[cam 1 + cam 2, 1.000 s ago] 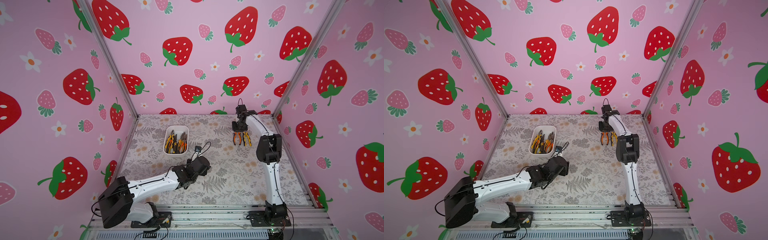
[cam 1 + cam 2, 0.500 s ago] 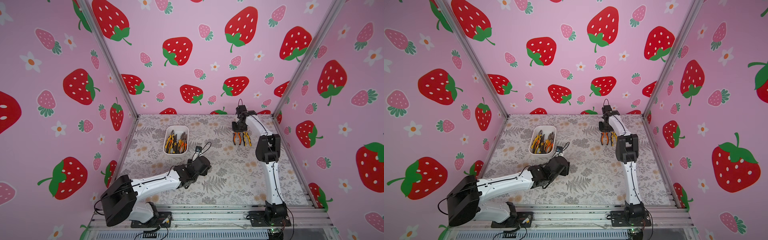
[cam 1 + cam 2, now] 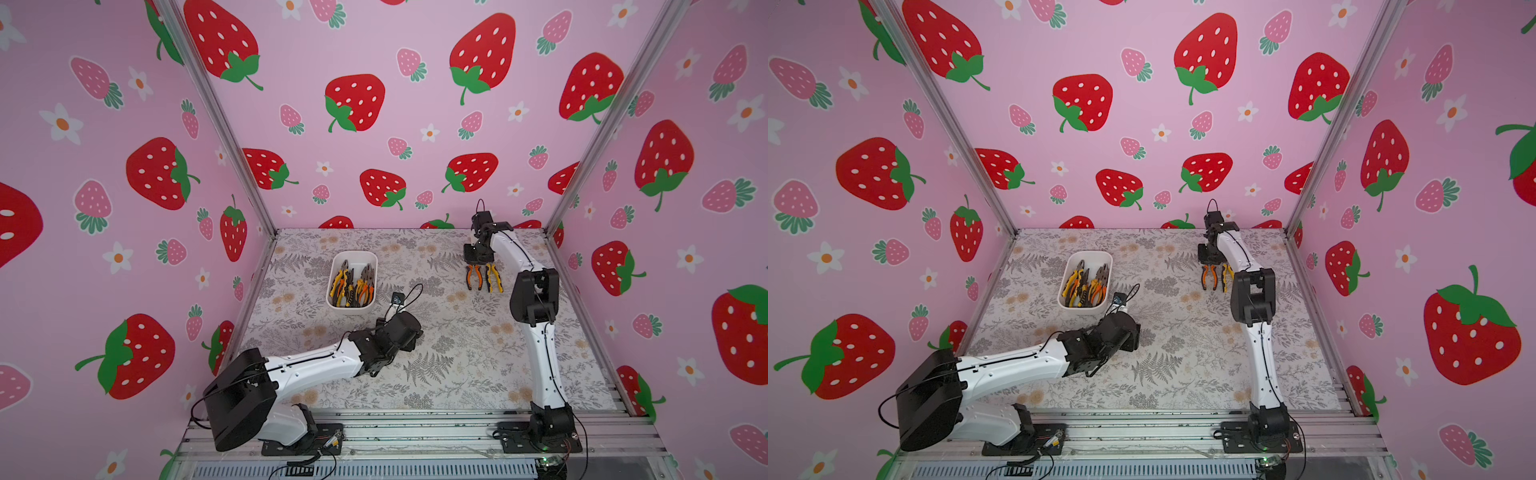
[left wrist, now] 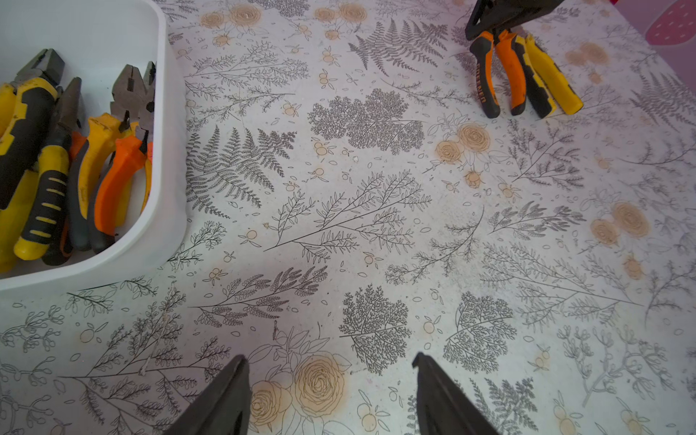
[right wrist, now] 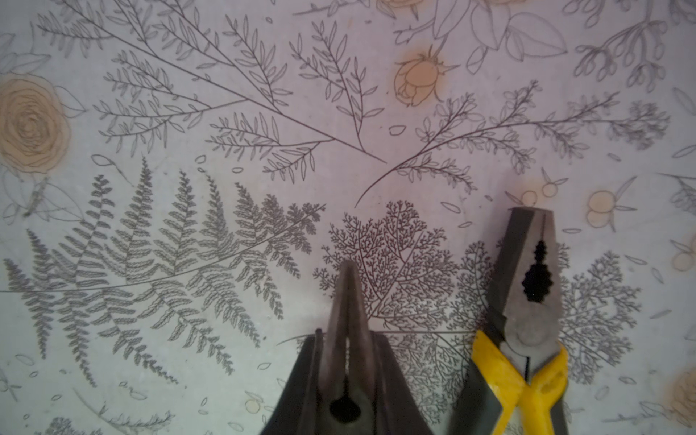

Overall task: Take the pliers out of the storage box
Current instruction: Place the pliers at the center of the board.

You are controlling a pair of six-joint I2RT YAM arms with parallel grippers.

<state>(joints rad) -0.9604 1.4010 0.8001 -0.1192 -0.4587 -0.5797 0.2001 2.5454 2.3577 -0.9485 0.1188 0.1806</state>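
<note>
Right tool (image 3: 478, 262) clenches orange-and-black needle-nosed pliers (image 3: 474, 279) beside yellow-and-black pliers (image 3: 494, 279), upper right in a top view, outside the shallow white plastic storage box (image 3: 355, 252); left tool (image 4: 329, 361) gapes empty; better release them flat, then lift straight

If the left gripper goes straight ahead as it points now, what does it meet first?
Probably the bare flowered table: the open left gripper aims between the white box and the orange pliers. Depth is unclear.
</note>
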